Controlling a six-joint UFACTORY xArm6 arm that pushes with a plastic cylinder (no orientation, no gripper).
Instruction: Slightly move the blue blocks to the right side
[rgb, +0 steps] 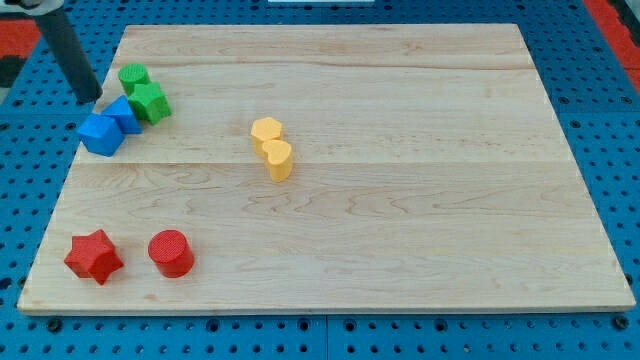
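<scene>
Two blue blocks sit at the board's left edge: a larger blue block and a smaller blue block touching it on its upper right. My rod comes down from the view's top left, and my tip rests just above and left of the blue blocks, close to the smaller one but apart from it. A green cylinder and a green star lie just right of my tip; the star touches the smaller blue block.
Two yellow blocks stand touching near the board's middle. A red star and a red cylinder sit at the bottom left. The wooden board lies on a blue perforated table.
</scene>
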